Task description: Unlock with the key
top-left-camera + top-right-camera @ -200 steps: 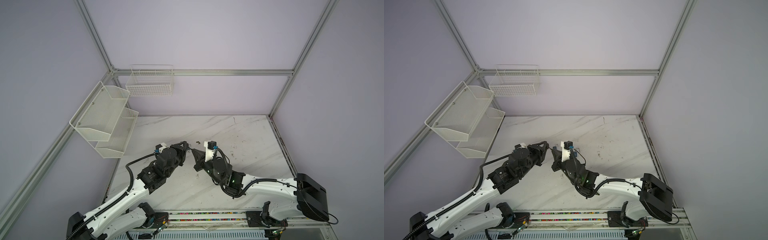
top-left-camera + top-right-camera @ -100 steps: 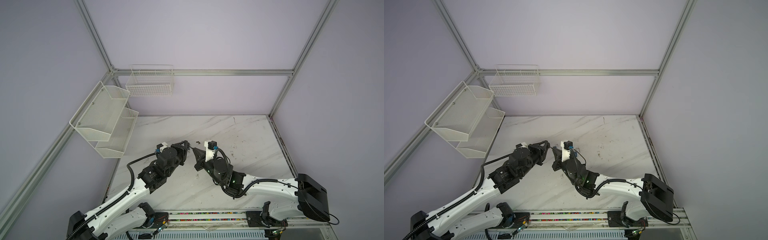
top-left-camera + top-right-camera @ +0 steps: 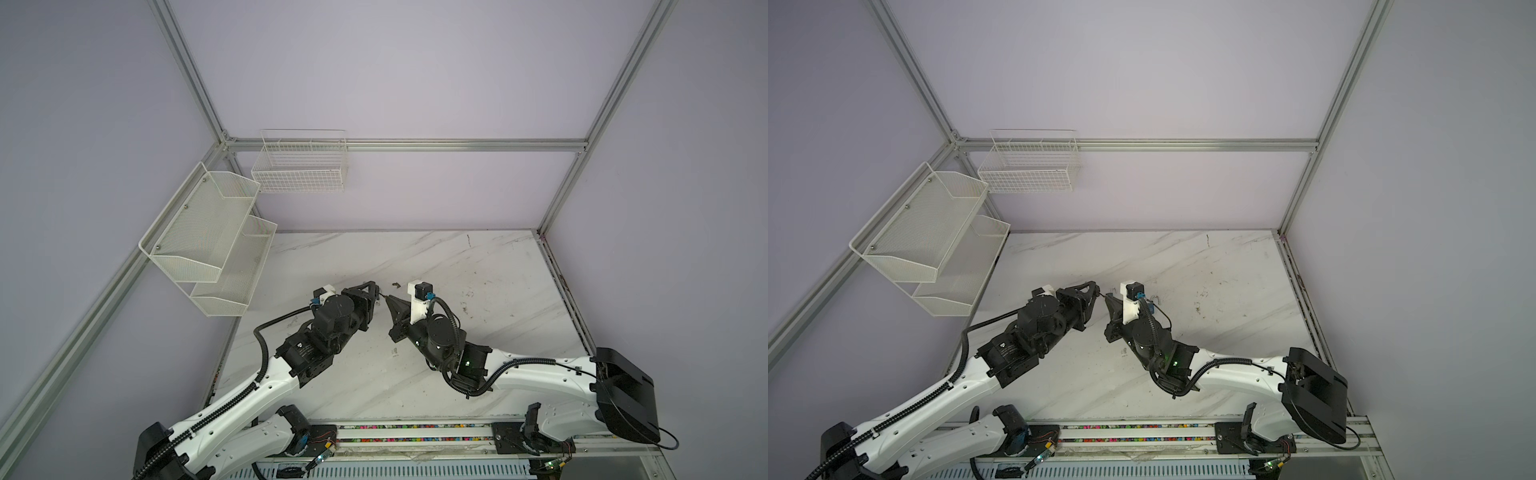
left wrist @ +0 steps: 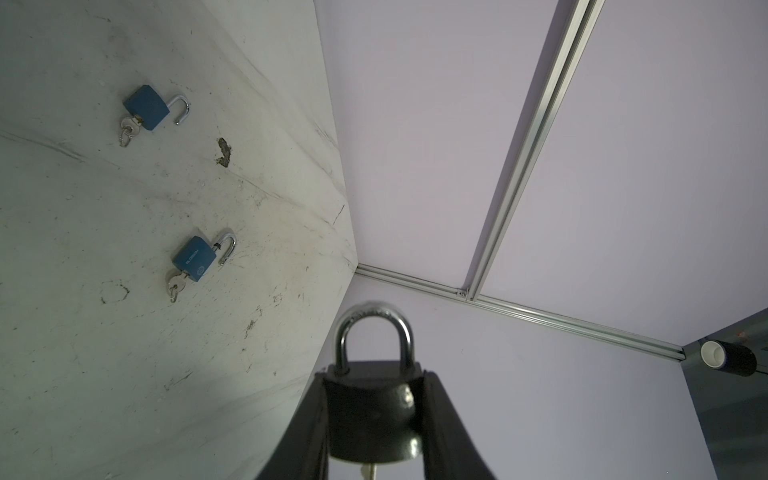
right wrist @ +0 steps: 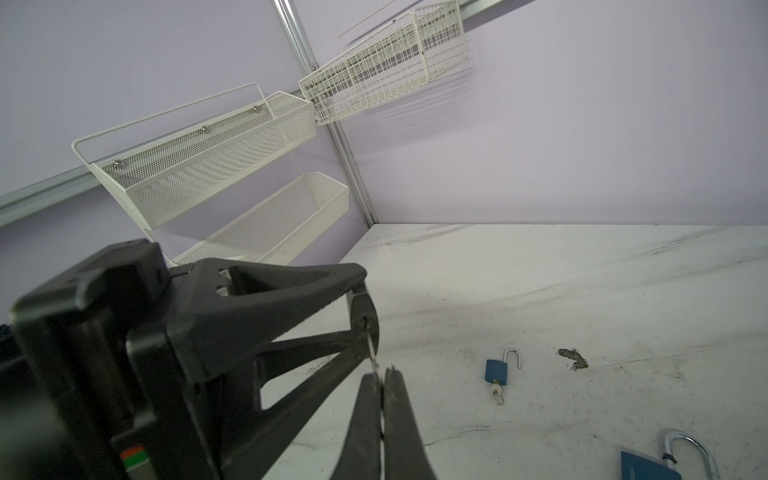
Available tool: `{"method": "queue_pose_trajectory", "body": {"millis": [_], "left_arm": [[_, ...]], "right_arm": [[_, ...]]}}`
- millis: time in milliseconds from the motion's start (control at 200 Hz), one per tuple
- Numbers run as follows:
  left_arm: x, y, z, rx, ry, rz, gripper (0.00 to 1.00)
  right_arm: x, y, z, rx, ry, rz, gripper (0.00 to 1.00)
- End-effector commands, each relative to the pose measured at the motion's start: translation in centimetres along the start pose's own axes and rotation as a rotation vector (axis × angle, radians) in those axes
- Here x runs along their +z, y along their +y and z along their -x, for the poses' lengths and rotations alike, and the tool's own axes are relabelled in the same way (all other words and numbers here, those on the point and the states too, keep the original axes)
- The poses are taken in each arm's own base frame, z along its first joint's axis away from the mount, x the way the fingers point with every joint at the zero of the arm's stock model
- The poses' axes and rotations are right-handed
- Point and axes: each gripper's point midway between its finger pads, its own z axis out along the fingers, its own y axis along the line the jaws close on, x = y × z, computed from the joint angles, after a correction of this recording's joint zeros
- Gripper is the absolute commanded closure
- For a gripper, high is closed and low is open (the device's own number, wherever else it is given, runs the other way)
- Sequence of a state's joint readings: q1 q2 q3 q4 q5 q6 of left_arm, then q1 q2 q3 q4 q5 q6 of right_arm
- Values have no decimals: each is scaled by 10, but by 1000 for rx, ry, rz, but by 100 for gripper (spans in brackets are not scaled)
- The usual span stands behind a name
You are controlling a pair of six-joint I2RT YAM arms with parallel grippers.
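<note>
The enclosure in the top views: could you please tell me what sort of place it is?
Probably a robot lab test cell: an aluminium frame with plain lilac panels, two arms on a base rail, and blue padlocks on the marble-look tabletop.

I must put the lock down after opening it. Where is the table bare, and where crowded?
Bare: the table strip along the back wall, and beside the right rail. Crowded: the middle, where left claw holds the dark padlock and right claw its key, two blue padlocks nearby.
</note>
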State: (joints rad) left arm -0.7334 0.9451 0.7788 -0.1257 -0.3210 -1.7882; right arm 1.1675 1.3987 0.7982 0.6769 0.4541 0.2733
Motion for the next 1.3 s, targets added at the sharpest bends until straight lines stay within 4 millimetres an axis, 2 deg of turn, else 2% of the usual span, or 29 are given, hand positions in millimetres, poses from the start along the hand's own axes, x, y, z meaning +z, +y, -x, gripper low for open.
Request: {"method": "queue_pose_trajectory", "body": {"millis": [0,265,275,290,530,655,880,1075,1295], "left_arm": [[-9,-14,-9,-11,49,-43,98],[-8,-13,-8,-8,43,-36,98],[-8,-12,-8,-7,42,-35,98],[-8,-13,-8,-9,40,-37,98],[-9,-13,-6,-2,33,-37,98],[-9,-15,-6,-6,31,-44,98],[-12,-16,1,-8,8,-41,97],[-14,-15,4,-13,0,-39,96],[-13,-16,2,-15,8,-38,97]], "right_arm": [[-3,-2,15,-10,-47,-20,100],[-3,-3,16,-25,-47,-27,100],[-6,-1,25,-15,-63,-21,100],[-8,-1,27,-12,-68,-19,100],[-11,-3,27,-14,-70,-16,100],[-7,4,17,-32,-37,5,100],[-13,0,12,-23,-34,2,100],[-12,9,6,-37,-23,38,100],[-9,20,18,-38,-52,67,100]]}}
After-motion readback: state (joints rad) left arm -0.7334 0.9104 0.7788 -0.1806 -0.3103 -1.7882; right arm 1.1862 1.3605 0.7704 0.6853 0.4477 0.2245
